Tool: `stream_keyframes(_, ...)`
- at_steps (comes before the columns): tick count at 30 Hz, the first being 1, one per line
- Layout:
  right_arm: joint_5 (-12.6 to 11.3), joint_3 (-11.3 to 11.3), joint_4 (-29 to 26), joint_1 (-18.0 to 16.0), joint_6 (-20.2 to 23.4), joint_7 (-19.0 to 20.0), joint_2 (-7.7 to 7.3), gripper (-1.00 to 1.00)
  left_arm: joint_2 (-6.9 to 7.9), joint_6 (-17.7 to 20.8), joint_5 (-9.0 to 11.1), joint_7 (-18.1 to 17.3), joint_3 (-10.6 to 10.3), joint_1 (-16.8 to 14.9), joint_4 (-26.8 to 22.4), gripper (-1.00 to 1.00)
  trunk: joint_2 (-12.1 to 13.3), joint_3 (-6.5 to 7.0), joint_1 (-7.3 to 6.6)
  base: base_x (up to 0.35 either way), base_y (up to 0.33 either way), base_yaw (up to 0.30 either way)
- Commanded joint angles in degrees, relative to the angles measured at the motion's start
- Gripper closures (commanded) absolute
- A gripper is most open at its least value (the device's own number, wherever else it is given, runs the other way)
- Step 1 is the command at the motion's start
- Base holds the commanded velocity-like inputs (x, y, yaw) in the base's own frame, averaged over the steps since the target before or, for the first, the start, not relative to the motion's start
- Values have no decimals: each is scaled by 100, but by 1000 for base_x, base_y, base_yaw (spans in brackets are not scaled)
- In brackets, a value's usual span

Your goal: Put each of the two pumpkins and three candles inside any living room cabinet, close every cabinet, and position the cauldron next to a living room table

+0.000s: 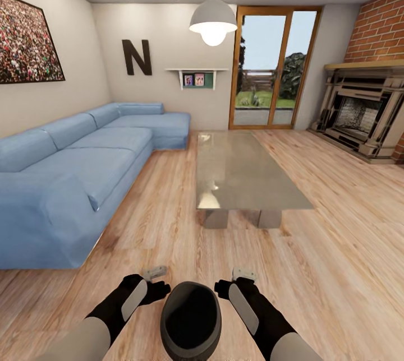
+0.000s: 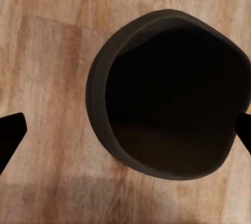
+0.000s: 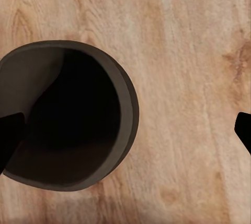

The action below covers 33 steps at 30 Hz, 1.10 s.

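Head view had the cauldron [image 1: 191, 320] low and centre, between the left tool [image 1: 154, 272] and the right tool [image 1: 244, 275], over the wood floor [image 1: 168, 221]. The table [image 1: 241, 173] stood further off, ahead and slightly right, glass top bare, well apart from the cauldron. A blue sofa [image 1: 73, 170] ran along the left; the fireplace [image 1: 365, 114] was far right.

Left wrist view showed the left tool's fingertips [image 2: 10, 132] spread wide, one tip reaching the cauldron's [image 2: 172, 96] far rim edge. Right wrist view likewise: the right tool's fingertips [image 3: 11, 130] were parted, one tip over the cauldron [image 3: 68, 114] rim. Both tools read as open; whether either actually pinched the rim could not be told, nor whether the pot rested on the floor.

Judgement: the step in hand was bringing the cauldron to the table. To do it well, keep both tools level on opposite rim sides, advance straight toward the table's near end, and set it down just beside the base without bumping the glass.

Cauldron mouth pointed up, axis vertical; it was round, with no clear long axis.
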Motion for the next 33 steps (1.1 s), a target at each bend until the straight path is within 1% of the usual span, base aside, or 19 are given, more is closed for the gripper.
stream_keyframes(1,-56,26,-10,-4,9,-54,-3,-100,-4,14,63,50,-30,-3,-10,-100,-44,-24,22,0,0,0)
stream_keyframes(7,-50,28,-14,-4,9,-54,-3,-100,-8,-96,76,39,-31,-3,-10,-100,-285,-132,154,0,0,0)
stream_keyframes(11,-48,31,-29,-4,9,-54,-3,-100,10,-115,69,32,-25,-3,-10,-100,-445,-204,241,0,0,0)
stream_keyframes(19,-48,31,-44,-4,9,-45,-3,-100,-5,-121,73,32,-24,-3,-10,-100,-766,-347,417,0,0,0)
stream_keyframes(25,-48,37,-41,-4,9,190,-3,-100,-8,-124,68,31,-24,-3,-10,-100,-1007,-455,549,0,0,0)
stream_keyframes(33,-48,37,-32,-4,7,226,-3,-100,-9,-126,72,30,-24,-3,-10,-100,-1328,-599,725,0,0,0)
